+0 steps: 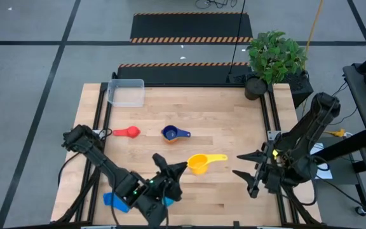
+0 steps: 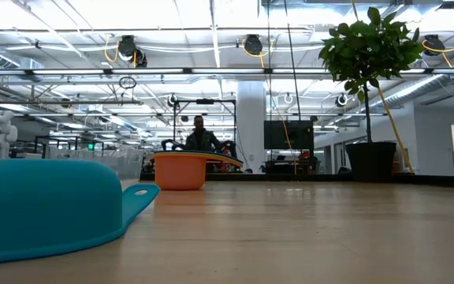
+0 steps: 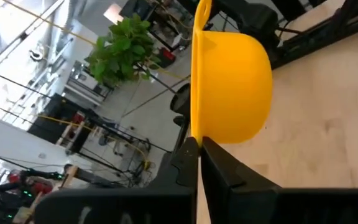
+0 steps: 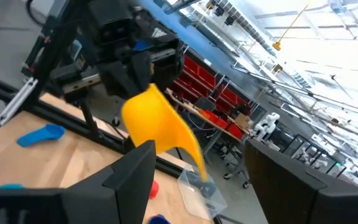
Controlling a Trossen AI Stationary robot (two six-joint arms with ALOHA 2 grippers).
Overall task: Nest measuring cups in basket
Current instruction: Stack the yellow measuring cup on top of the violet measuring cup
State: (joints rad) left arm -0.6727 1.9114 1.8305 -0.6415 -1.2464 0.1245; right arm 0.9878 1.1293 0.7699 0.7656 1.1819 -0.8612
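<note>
The tabletop (image 1: 234,127) carries an empty basket (image 1: 126,91) at its far left corner, but nesting has begun. The navy cup (image 1: 170,133) and red cup (image 1: 131,132) lie mid-table; a blue cup (image 1: 114,200) lies at the near edge. The left end effector (image 1: 182,166), pressed together, touches the yellow cup's rim; the right end effector (image 1: 248,173) waits spread near the right edge.

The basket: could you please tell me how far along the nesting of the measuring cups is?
Done: the navy cup sits in an orange cup; no cup shows in the basket. In hand: the left gripper is shut, seemingly on the rim of the yellow cup. Left: that cup, the red cup, the navy cup and a light blue cup are all outside. The right gripper waits open at the table's right side.
</note>
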